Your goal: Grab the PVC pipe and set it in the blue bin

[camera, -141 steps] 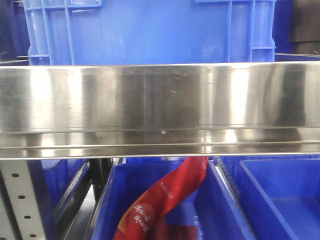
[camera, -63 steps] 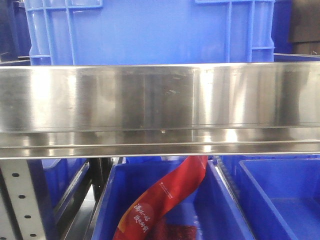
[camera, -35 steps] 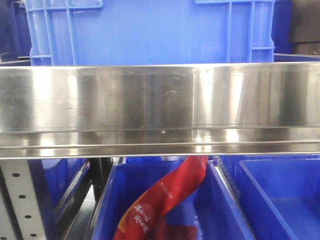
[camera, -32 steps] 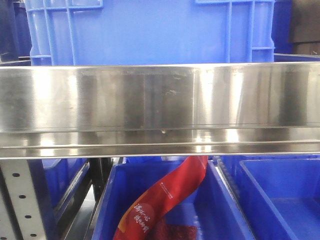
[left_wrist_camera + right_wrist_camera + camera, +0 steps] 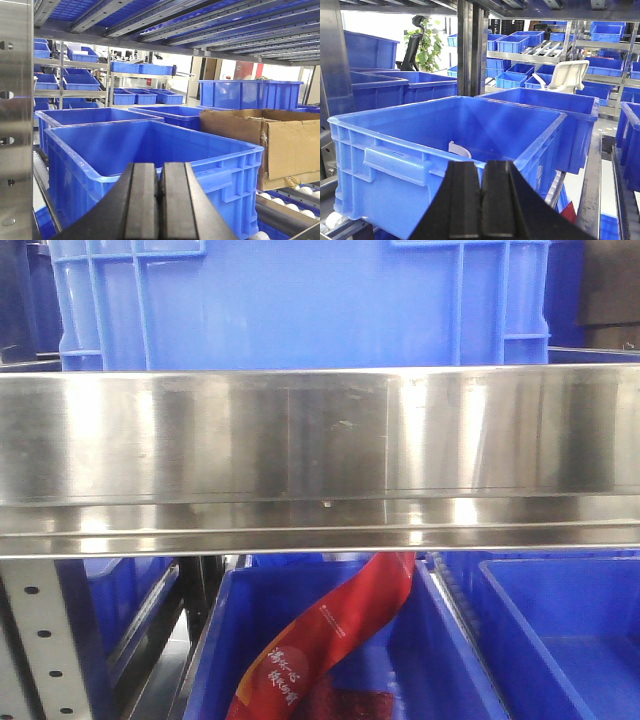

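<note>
In the right wrist view, a white curved piece of PVC pipe (image 5: 459,149) pokes up inside a large blue bin (image 5: 395,165) just beyond my right gripper (image 5: 481,200), whose black fingers are pressed together with nothing between them. In the left wrist view, my left gripper (image 5: 159,200) is also shut and empty, in front of another blue bin (image 5: 220,172) whose inside floor is hidden. The front view shows a blue bin (image 5: 300,300) on top of a steel shelf; neither gripper appears there.
A wide steel shelf rail (image 5: 320,455) fills the front view. Below it are blue bins, one holding a red ribbon (image 5: 320,640). A cardboard box (image 5: 280,145) stands right of the left bin. Steel uprights (image 5: 470,50) and racks of more blue bins surround both arms.
</note>
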